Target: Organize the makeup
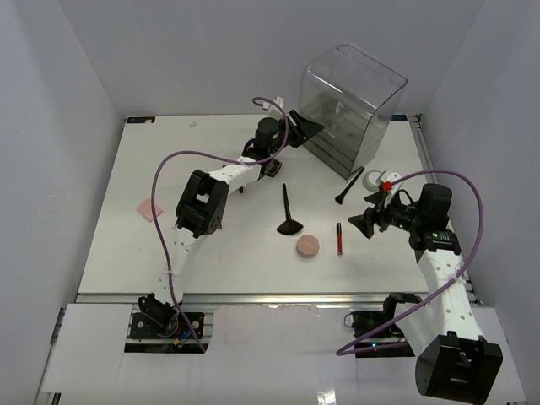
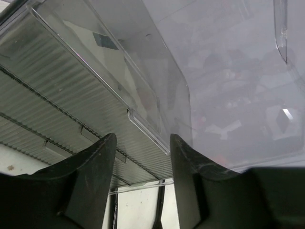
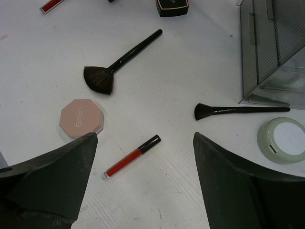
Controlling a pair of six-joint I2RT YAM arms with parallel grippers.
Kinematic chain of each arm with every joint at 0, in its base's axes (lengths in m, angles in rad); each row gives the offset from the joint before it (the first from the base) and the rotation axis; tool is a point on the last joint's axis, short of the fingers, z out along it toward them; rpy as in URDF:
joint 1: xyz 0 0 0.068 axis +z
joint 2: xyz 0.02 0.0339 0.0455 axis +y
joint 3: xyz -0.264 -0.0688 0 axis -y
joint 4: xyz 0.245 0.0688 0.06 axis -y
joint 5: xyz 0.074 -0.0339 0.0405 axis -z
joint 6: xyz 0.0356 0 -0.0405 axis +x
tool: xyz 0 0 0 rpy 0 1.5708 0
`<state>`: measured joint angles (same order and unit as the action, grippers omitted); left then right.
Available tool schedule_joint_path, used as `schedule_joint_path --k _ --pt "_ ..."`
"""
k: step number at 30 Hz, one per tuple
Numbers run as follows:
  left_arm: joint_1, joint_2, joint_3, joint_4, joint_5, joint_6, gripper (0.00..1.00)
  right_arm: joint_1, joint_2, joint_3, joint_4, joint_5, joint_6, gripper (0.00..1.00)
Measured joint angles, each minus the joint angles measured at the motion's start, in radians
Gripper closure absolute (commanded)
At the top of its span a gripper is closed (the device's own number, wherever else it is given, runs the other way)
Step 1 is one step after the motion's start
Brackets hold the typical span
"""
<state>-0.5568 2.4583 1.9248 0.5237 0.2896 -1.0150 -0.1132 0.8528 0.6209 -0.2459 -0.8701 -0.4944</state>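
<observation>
Right gripper (image 1: 364, 211): hovering over the white table (image 1: 236, 253), jaws spread wide, nothing between them. I read the rest off its wrist camera.

- Just ahead of the gap, a red stick with black cap (image 3: 133, 156) lies flat and slanted.
- Close off the left fingertip (image 3: 81, 148) is the pink octagonal puff (image 3: 81, 118), lying flat and apart from the stick.
- Near the right finger, on its outer side, sits a round pale-green compact (image 3: 282, 140).
- Ahead of that finger is a small brush (image 3: 240, 109). Its bristles point toward the gap and its handle end reaches the base of the clear drawer box (image 3: 271, 47). I can't tell if they touch.
- Further ahead of the left finger is the fan brush (image 3: 121, 59), head toward the gripper and handle pointing away.
- At the far edge of the view are a black compact (image 3: 172, 6) and a second red stick (image 3: 51, 5), both cut off by the frame.

Left gripper (image 2: 141, 140): furthest out, nosed up to the box's drawer fronts. Its jaws are partway apart. A clear drawer lip (image 2: 143, 129) runs across the gap, and I can't tell whether either pad touches it. No makeup is in this gripper.
</observation>
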Motion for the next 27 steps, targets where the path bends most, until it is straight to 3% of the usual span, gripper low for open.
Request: schedule_joint_path --k 7,15,23,27 --pt "-0.002 0.104 0.139 -0.023 -0.002 -0.039 0.54 -0.005 0.000 0.000 0.000 -0.002 -0.007 0.13" --pt "-0.002 0.122 0.168 -0.014 0.012 -0.086 0.70 -0.005 0.001 0.000 0.000 -0.005 -0.007 0.13" --pt "-0.001 0.154 0.200 0.012 0.024 -0.146 0.98 -0.012 0.001 0.000 0.000 -0.006 -0.007 0.13" --pt "-0.001 0.151 0.184 0.033 0.028 -0.153 1.00 -0.013 0.000 0.000 0.000 -0.008 -0.007 0.13"
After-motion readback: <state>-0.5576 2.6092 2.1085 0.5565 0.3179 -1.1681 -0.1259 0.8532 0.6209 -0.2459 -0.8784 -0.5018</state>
